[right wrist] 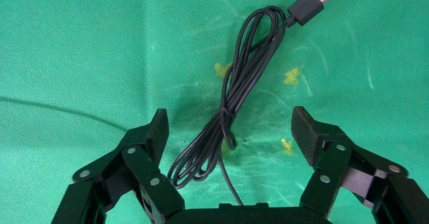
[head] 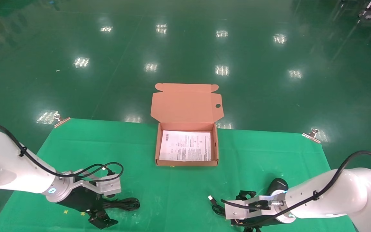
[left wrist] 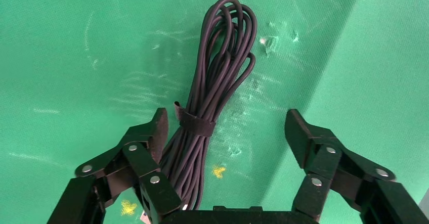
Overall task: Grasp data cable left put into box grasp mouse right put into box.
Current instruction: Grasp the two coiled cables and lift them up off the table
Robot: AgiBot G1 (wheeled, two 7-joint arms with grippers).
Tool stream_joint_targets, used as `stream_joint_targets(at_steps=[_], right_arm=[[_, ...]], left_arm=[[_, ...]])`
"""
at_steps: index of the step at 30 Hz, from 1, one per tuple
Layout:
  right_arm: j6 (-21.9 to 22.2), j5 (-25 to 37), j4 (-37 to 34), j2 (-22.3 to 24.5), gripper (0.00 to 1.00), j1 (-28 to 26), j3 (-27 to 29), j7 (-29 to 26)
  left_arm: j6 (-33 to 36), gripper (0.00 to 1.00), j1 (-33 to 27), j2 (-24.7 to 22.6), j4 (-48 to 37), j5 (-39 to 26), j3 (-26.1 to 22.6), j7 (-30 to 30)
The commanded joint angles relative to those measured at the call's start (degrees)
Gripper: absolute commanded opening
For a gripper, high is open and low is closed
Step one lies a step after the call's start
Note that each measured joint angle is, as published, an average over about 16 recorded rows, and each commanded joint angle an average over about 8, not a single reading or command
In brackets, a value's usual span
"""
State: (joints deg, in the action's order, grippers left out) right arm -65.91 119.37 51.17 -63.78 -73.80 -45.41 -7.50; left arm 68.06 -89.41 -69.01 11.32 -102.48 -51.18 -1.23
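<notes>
Straddling data cable [left wrist: 212, 97], mouse [head: 277, 186], box [head: 187, 161] apart

Cable [left wrist: 212, 97] bundled; mouse [head: 277, 186] partly hidden; box [head: 187, 161] open.

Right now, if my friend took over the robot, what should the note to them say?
Left gripper: open, low over the data cable, fingers either side of the bundle.
Right gripper: open over the mouse cord; the mouse sits on the green cloth beside that arm.
Box: lid open, only the leaflet inside.
Done: nothing boxed.
Left: grasp cable, box it; then the mouse.
</notes>
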Motion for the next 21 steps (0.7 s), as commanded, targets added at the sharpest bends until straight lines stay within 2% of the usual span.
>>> stream_joint_targets(at_steps=[1, 21], right_arm=[[-0.10, -0.04, 0.17, 0.04, 0.00, -0.01, 0.01, -0.06], [-0.44, -0.16, 0.72, 0.17, 0.00, -0.11, 0.08, -0.27]], left_arm=[[0.13, 0.00, 0.00, 0.02, 0.18, -0.06, -0.07, 0.10], [0.56, 0.00, -0.05, 0.10, 0.83, -0.32, -0.24, 0.46]])
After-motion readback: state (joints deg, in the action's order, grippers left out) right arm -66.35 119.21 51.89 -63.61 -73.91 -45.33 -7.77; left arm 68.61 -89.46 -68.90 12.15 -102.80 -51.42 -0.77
